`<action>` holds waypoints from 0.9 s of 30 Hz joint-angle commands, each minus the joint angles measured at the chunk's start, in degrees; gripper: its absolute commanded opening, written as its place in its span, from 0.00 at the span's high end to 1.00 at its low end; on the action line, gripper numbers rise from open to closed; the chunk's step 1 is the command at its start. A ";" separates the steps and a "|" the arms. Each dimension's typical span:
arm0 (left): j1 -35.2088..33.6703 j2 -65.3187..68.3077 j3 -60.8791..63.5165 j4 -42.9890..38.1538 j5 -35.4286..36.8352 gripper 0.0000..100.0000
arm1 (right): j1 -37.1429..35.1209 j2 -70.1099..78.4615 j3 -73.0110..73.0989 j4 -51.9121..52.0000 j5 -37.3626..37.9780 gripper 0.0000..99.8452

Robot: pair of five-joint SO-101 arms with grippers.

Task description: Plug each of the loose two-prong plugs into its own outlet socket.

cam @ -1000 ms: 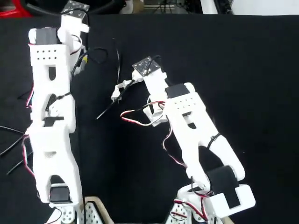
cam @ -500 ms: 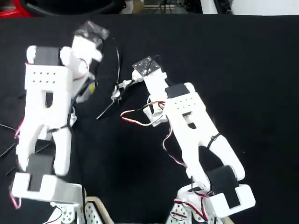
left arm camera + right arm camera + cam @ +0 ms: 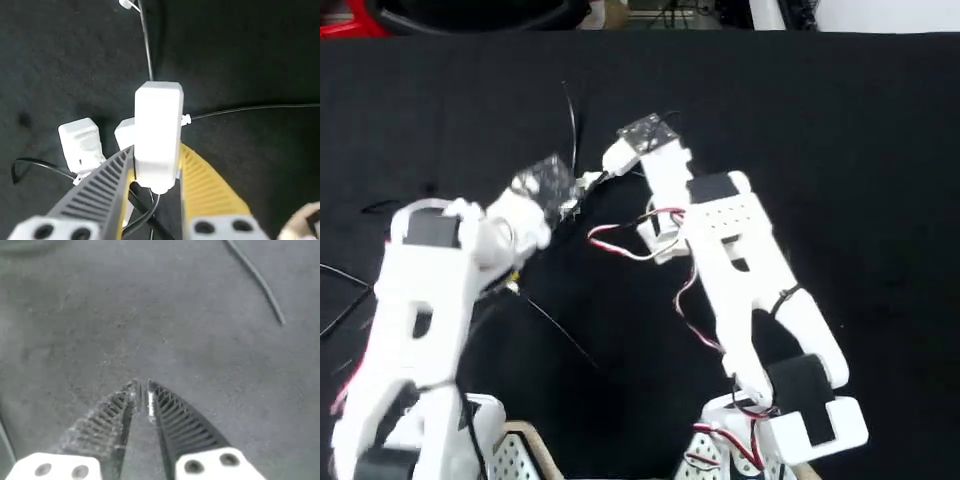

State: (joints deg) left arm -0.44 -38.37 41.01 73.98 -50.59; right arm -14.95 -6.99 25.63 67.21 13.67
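My left gripper (image 3: pixel 155 150) is shut on a white rectangular plug block (image 3: pixel 157 132), with a black cable (image 3: pixel 240 109) leaving its side. Just beyond it on the black mat lie two more white plug or socket pieces (image 3: pixel 81 142), touching each other. From above, the left gripper (image 3: pixel 555 190) sits over the left part of the table, well to the left of the right gripper (image 3: pixel 610 160). The right gripper (image 3: pixel 142 387) hangs low over bare mat. Its fingers are nearly together, with nothing held between the tips, only a thin bright glint on a finger's inner edge.
Thin black cables (image 3: pixel 570 120) run across the mat toward the back and along the left edge. Red and white servo wires (image 3: pixel 620 245) loop beside the right arm. A light board edge (image 3: pixel 525 440) sits at the front between the arm bases.
The left arm swung from the far-left back of the table toward the front, bringing its gripper nearer the right gripper. The right arm shifted slightly back and to the right.
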 commanded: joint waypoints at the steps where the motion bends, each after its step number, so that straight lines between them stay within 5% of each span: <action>1: 2.24 -12.84 10.42 -5.54 -1.23 0.97 | 1.49 -0.57 -3.91 1.32 -0.18 0.98; 8: 7.96 -36.48 33.19 -13.27 -7.56 0.97 | 7.56 -0.57 -9.98 9.67 -0.18 0.98; 15: 13.05 -54.77 56.04 -32.79 -11.08 0.97 | 10.90 -0.13 -12.79 12.48 0.18 0.98; 27: 20.53 -56.97 56.84 -39.21 -7.47 0.97 | 10.73 -0.13 -12.62 12.31 0.35 0.98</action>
State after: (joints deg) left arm 19.25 -94.73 96.66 36.18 -58.86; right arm -5.01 -6.99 16.04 79.43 13.85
